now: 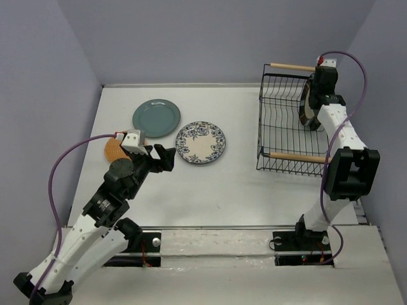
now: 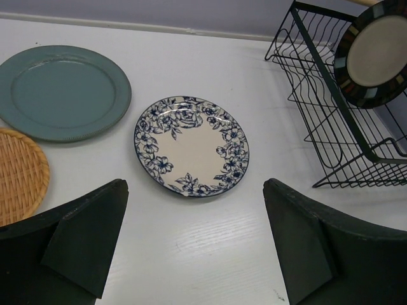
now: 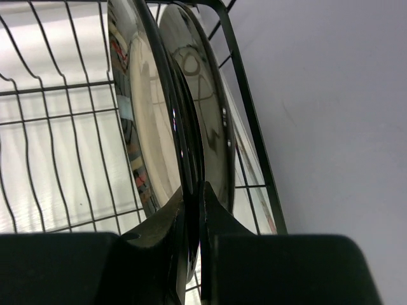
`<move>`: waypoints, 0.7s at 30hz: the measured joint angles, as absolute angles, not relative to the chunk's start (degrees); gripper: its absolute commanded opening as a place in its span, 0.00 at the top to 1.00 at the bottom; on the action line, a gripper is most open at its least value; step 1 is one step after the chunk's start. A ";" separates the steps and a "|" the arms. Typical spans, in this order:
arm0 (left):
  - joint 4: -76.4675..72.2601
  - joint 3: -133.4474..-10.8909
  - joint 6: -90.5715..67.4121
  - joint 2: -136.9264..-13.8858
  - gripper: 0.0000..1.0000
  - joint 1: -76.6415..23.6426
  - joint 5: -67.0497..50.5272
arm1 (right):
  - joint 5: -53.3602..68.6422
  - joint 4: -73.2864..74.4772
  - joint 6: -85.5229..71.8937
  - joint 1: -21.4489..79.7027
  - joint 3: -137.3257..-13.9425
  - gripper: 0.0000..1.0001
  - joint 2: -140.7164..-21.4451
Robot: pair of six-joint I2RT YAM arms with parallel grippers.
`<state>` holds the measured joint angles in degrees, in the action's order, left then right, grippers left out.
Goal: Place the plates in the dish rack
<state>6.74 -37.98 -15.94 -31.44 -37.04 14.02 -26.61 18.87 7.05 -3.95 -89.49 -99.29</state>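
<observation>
Black wire forms the rectangular dish rack (image 1: 280, 127), which has a light wooden rod handle on its far side and another on its near side. It stands at the far right corner of the white worktop (image 1: 241, 190). Inside, close to the rack's right wall, a round cream plate with a dark striped rim (image 1: 310, 105) stands on edge. The right wrist view shows a second glossy dark-rimmed plate (image 3: 206, 114) upright between it and that wall, just beside it. The right gripper (image 3: 194, 194) has its fingers pressed together on the cream plate's dark rim. The divider wires to the left of the two plates stand free.

Three plates lie flat toward the worktop's far left. A plain teal round plate (image 1: 156, 118) is farthest back. A white plate with blue flowers (image 1: 200, 142) lies near it, a narrow strip apart. A smaller orange-tan woven-looking plate (image 1: 113, 150) is just beside the teal one, partly under the left wrist. The left gripper (image 1: 162, 155) hovers just left of the flowered plate, fingers spread wide and holding nothing. Bare worktop lies between the flowered plate and the rack, and along the near edge.
</observation>
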 measured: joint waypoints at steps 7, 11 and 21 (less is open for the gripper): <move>6.72 -37.98 -15.92 -31.83 0.01 -37.04 14.02 | -26.30 18.46 7.31 -4.93 -89.14 0.93 -100.18; 6.72 -37.98 -15.92 -31.83 0.01 -37.01 14.04 | -26.06 17.63 7.31 -4.93 -89.17 0.93 -101.84; 6.72 -37.98 -15.92 -31.83 0.01 -37.01 14.06 | -24.80 17.45 7.29 -4.93 -89.17 0.88 -103.26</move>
<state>6.72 -37.98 -15.92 -31.83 -37.01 14.06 -24.80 17.45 7.29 -4.93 -89.17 -103.26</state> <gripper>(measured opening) 0.990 0.120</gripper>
